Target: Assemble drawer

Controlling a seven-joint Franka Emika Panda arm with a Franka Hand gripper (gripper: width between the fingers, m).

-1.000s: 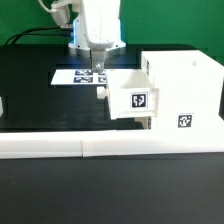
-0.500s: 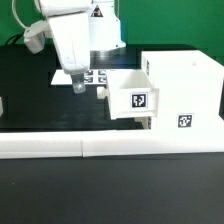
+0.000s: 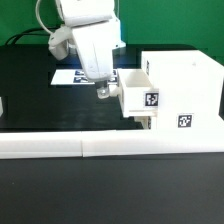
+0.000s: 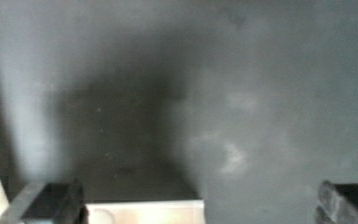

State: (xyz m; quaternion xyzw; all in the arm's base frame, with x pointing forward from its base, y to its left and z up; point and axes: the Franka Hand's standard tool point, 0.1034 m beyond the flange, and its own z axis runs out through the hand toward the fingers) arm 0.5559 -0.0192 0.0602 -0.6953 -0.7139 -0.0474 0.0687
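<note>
The tall white housing stands at the exterior view's right, with a tag on its front. A white open-topped tray with a tag sits partly inside the housing's opening. My gripper hangs low at the tray's outer end, on the exterior view's left of it, touching or nearly touching. In the wrist view the gripper is open, its fingers wide apart, with a white tray edge between them over the black table. It holds nothing.
The marker board lies on the black table behind the arm. A long low white border wall runs along the front. A small white part shows at the exterior view's left edge. Cables run at the back.
The arm swung to the exterior view's left, then came back right and lower against the tray. The tray has slid right, further into the housing.
</note>
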